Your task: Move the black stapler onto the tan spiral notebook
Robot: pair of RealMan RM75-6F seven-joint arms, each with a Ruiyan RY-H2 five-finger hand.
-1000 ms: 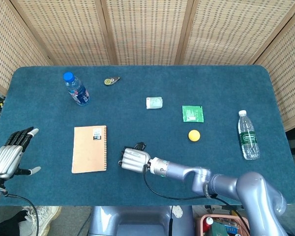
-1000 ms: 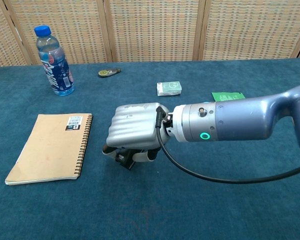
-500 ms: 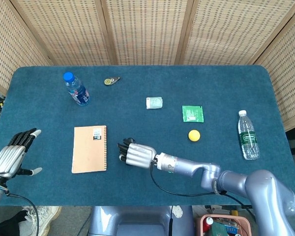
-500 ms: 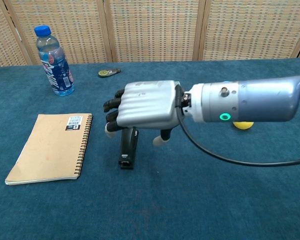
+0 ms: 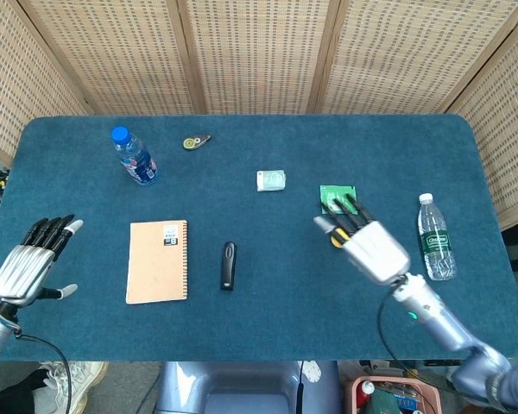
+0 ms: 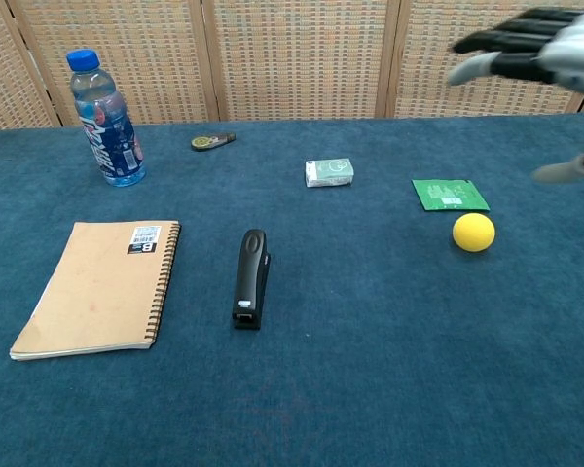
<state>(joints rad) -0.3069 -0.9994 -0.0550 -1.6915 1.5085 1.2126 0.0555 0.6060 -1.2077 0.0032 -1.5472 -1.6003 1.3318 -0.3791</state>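
Black stapler (image 6: 250, 278) lies on the table (image 6: 370, 370) just right of the notebook (image 6: 97, 287), not on it, so the move isn't done; right hand (image 5: 373, 248) and left hand (image 5: 28, 267) hold nothing, fingers spread.

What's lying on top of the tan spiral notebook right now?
Nothing lies on the tan spiral notebook; only its printed label shows. The black stapler rests on the table beside the spiral edge, apart from it. What is beneath the notebook is hidden.
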